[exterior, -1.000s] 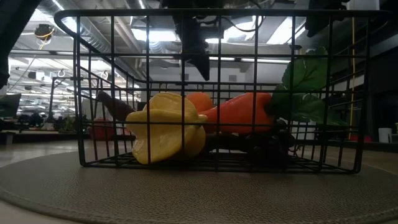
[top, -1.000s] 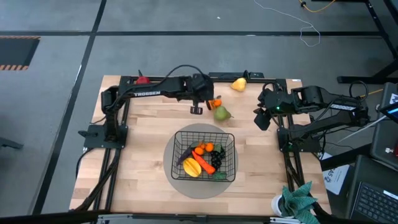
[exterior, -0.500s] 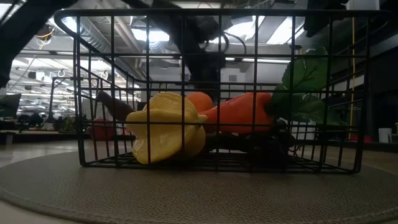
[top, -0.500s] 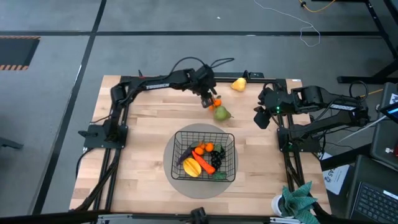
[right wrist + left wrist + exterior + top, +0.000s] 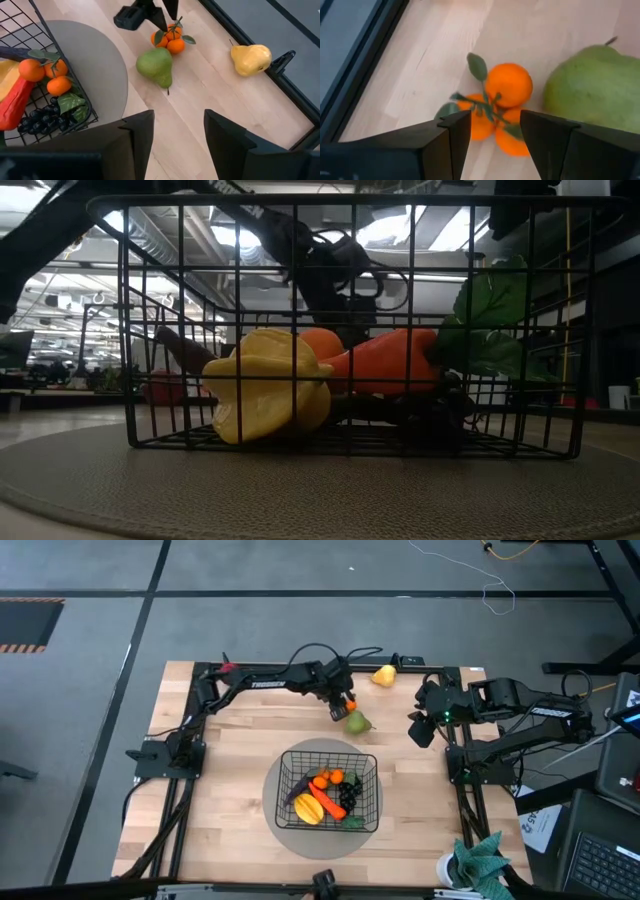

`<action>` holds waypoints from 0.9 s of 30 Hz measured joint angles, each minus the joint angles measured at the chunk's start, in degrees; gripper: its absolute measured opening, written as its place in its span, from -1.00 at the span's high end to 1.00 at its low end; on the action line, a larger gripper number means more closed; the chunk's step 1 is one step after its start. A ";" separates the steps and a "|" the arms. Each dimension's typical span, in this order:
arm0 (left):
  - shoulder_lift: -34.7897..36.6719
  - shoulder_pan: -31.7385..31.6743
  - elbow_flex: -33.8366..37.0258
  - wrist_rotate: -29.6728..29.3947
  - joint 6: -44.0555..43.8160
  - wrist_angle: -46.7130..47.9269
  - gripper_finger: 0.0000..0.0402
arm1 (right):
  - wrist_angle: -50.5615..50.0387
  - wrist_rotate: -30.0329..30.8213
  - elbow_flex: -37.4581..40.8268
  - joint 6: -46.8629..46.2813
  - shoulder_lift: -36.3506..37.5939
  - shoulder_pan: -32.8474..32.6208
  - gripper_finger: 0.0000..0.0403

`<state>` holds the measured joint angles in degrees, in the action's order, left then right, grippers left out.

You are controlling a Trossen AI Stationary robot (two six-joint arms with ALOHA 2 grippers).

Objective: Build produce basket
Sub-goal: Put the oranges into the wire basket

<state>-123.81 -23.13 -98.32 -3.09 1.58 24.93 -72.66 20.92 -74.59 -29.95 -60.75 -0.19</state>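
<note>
The left gripper (image 5: pixel 490 132) hung over the small oranges (image 5: pixel 497 107) at the table's far side, fingers spread on either side of the cluster and gripping nothing, with the green pear (image 5: pixel 357 722) just right of them. The right gripper (image 5: pixel 175 130) waited open and empty at the right edge. The basket (image 5: pixel 330 789), already holding produce, sat on a round grey mat (image 5: pixel 275 830) nearer the front.

The small oranges (image 5: pixel 502 102) are bright orange with green leaves, beside a green pear (image 5: pixel 595 90). The black wire-grid basket (image 5: pixel 372 765) sits on a grey mat (image 5: pixel 97 70); a pear-shaped piece (image 5: pixel 251 59) is yellow.
</note>
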 joint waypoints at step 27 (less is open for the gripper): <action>-2.62 0.37 -0.07 -4.07 -1.48 2.01 0.27 | -0.09 -0.04 0.02 -1.36 0.00 -0.02 0.20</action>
<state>-126.43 -22.76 -98.39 -7.16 0.10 26.94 -72.75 20.88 -74.56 -31.31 -60.75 -0.21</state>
